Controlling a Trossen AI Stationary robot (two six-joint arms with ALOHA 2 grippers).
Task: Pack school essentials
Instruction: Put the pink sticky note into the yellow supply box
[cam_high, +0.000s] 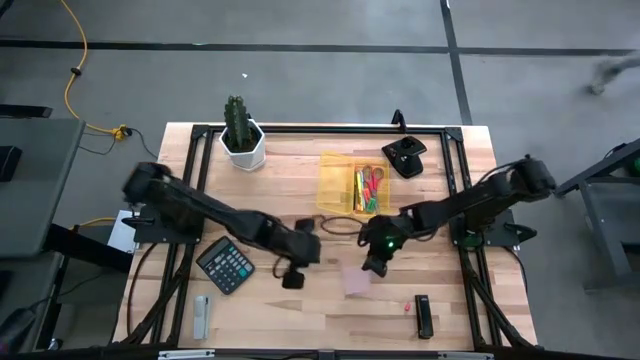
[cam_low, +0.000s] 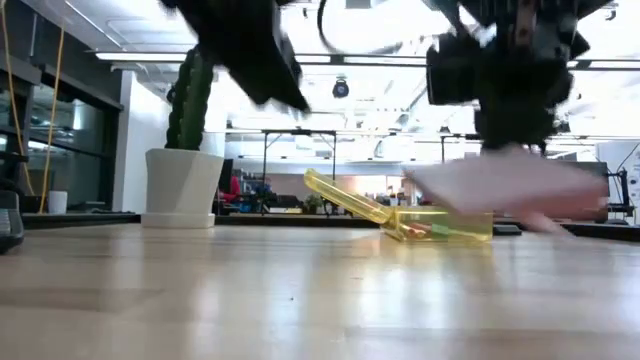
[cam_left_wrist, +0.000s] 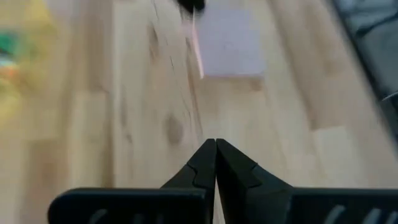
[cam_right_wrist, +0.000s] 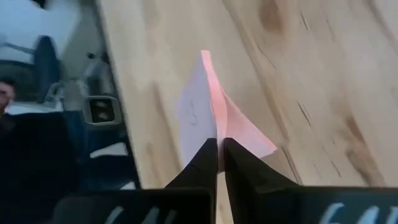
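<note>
The pink sticky-note pad (cam_high: 355, 281) hangs from my right gripper (cam_high: 374, 266) near the table's middle. It also shows in the low view (cam_low: 500, 182) and the left wrist view (cam_left_wrist: 230, 42). My left gripper (cam_high: 293, 277) is shut and empty, hovering left of the pad, its fingers (cam_left_wrist: 216, 163) pointing toward it. The clear yellow case (cam_high: 354, 184) lies open at the far middle. It holds the red-handled scissors (cam_high: 373, 181) and pens. A tiny red piece (cam_high: 407, 307) lies near the front right. My right gripper pinches the pad by one edge (cam_right_wrist: 216, 132) between its two fingers, slanting down from above. The sheets fan apart ahead of the fingers, a pale one to one side and pink ones to the other. The pad hangs tilted just above the table (cam_low: 500, 182).
A dark calculator (cam_high: 225, 264) and a grey metal bar (cam_high: 201, 316) lie at the front left. A black object (cam_high: 424, 316) lies at the front right. A cactus in a white pot (cam_high: 243, 137) and a black device (cam_high: 405, 156) stand along the far edge.
</note>
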